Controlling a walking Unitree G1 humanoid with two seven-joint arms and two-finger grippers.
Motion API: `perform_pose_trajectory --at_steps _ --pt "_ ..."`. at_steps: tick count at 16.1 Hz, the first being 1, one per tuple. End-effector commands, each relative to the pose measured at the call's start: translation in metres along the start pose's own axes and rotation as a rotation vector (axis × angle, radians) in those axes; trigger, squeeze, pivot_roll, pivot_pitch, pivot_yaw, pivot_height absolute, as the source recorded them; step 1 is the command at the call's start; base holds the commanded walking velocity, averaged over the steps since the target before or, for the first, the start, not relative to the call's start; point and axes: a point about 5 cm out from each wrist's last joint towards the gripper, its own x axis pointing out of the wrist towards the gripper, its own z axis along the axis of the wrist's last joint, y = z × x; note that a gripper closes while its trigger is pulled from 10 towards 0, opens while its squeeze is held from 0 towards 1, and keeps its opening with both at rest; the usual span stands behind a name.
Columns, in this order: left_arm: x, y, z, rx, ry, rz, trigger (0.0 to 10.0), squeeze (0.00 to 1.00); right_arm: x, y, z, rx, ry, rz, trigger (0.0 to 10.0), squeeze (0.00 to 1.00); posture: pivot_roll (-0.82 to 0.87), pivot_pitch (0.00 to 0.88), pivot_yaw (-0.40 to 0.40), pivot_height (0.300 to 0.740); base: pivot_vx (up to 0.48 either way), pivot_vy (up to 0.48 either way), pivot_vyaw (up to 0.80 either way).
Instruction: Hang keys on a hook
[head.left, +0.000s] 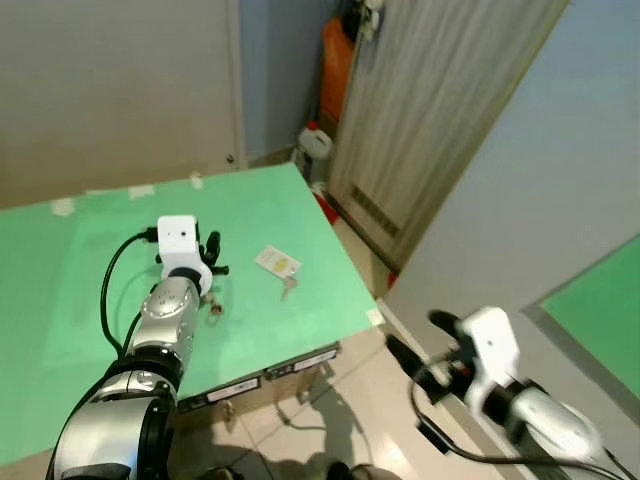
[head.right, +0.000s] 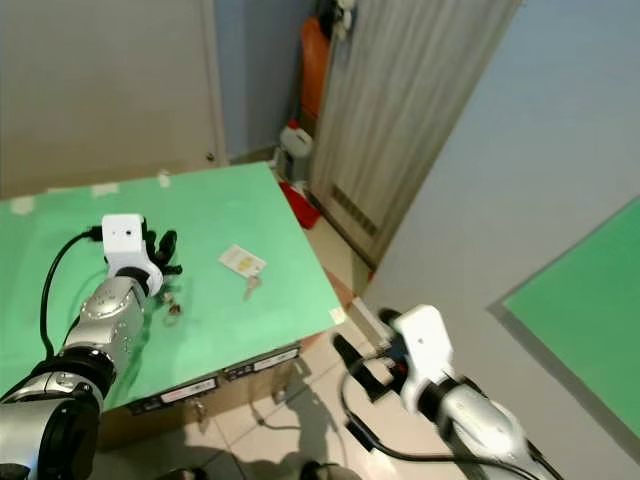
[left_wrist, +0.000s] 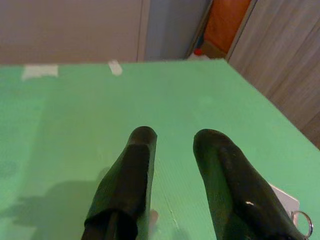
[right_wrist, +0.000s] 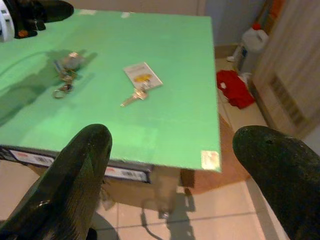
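Left pincer (head.left: 212, 255) hovers low over the green counter (head.left: 60, 290) with its fingers narrowly parted and empty, while the right pincer (head.left: 415, 345), spread wide and also empty, hangs off the counter's edge above the tiled floor (head.left: 350, 400). Two sets of keys lie on the counter: a key with a white tag (head.left: 278, 262) toward three o'clock of the left pincer, its long axis running from tag down to key (head.left: 288, 288), and a smaller key ring bunch (head.left: 214, 306) just beside that pincer at about six o'clock. By my judgement the left arm is much the nearer to both, so the pick falls to it; no hook can be made out.
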Motion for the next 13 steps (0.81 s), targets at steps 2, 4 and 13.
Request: perform_pose_trajectory --at_steps 2,4,13 --pt "-0.002 -0.004 -0.006 0.017 0.021 -0.033 0.0 0.00 0.003 0.001 -0.001 0.002 0.020 -0.014 10.0 0.00 -0.12 0.079 -0.084 0.740 0.000 0.000 0.00" --pt "-0.002 -0.009 -0.002 0.036 -0.023 -0.060 0.0 0.00 0.008 0.004 0.001 -0.002 0.018 -0.011 10.0 0.00 -0.11 0.063 -0.070 0.740 0.000 0.000 0.00" --pt "-0.004 0.020 -0.010 0.142 0.087 0.165 10.0 1.00 -0.016 0.004 -0.003 0.000 0.047 -0.080 10.0 0.00 -0.19 0.081 -0.048 0.740 0.000 0.000 0.00"
